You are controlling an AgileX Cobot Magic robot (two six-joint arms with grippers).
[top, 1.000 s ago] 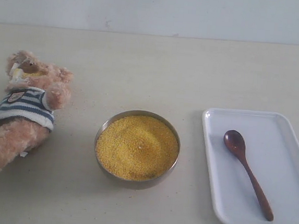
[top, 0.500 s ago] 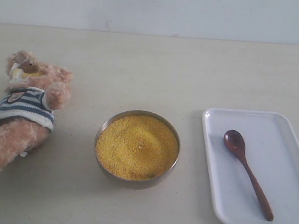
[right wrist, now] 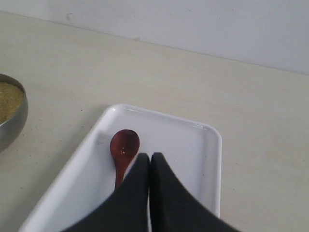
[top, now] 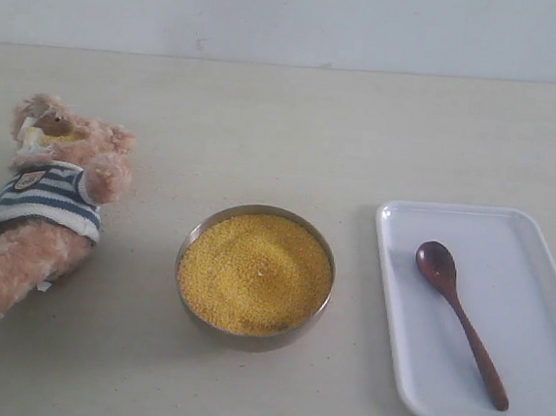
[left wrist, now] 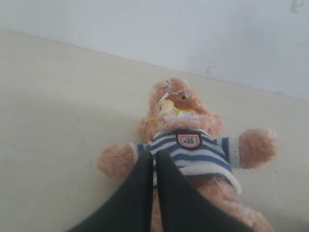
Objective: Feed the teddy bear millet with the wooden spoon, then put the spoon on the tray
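Beige table [top: 295,122] meets a pale wall [top: 295,15]. Both grippers are pinched closed and empty — the left gripper [left wrist: 154,157] above the teddy bear [left wrist: 190,145] (yellow grains at its muzzle), the right gripper [right wrist: 149,158] over the wooden spoon [top: 458,319], which lies slantwise on the tray [top: 537,252]. Between bear and tray, millet [top: 255,272] fills the round metal bowl [top: 247,341].

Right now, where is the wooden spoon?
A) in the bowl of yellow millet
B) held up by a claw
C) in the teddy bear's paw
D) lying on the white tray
D, because the wooden spoon lies flat on the white tray, away from the millet.
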